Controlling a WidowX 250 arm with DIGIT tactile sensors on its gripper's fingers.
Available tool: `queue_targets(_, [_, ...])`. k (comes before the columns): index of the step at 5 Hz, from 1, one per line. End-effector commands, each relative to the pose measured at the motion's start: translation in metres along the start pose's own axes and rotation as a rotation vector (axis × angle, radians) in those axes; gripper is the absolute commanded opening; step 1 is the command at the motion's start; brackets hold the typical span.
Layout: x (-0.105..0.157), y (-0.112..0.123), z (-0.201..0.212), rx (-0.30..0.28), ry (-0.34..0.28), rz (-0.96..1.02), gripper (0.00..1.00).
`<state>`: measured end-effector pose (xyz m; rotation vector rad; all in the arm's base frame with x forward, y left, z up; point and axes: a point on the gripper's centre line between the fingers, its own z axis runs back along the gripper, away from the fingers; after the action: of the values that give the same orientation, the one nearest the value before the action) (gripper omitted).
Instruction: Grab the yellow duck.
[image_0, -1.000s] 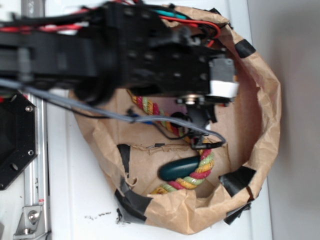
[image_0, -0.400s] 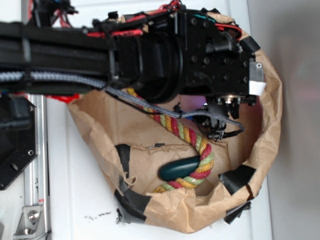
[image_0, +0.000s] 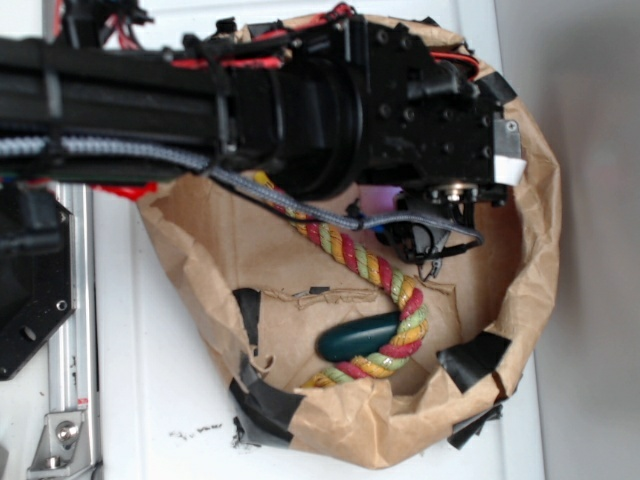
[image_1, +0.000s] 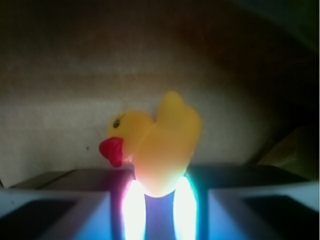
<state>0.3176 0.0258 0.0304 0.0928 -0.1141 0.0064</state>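
**Duck seated between my fingers, beak to the left**

My gripper (image_1: 159, 200) is clamped on the yellow duck (image_1: 162, 150). In the wrist view, my two fingers (image_1: 134, 210) appear as bright, overexposed strips rising from the bottom edge, one at each lower flank of the duck, with its base seated between them.

Orientation of the duck, wrist view:
- The red beak (image_1: 112, 150) points to the left of frame, slightly downward.
- One dark eye is visible above the beak, on the head.
- The tail or wing tip rises to the upper right of the head and forms the highest point.
- The long axis runs roughly vertically in frame, from the base at my fingers up to that tip.

Behind the duck is a pale, dim surface, darker toward the top; I cannot tell what it is.

In the exterior view, my gripper (image_0: 430, 235) hangs over the inside of a brown paper bag (image_0: 535, 250) with black tape patches on its rim. The duck is hidden there under my arm. A multicoloured braided rope (image_0: 385, 280) lies on the bag floor, curling around a dark green oblong object (image_0: 358, 335). The bag rests on a white table (image_0: 170, 400).
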Motion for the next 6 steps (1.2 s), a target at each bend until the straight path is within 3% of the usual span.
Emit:
queue_targets(1, [-0.021,0.008,0.07,-0.197,-0.029,0.01,0.0])
queue_targets(3, [-0.033,-0.008,0.077,-0.129,0.021,0.006,0.0])
queue_targets(5, [-0.018,-0.005,0.051,-0.061,0.02,0.027,0.0])
queue_targets(6, [-0.011,-0.001,0.04,-0.05,0.053,0.059,0.0])
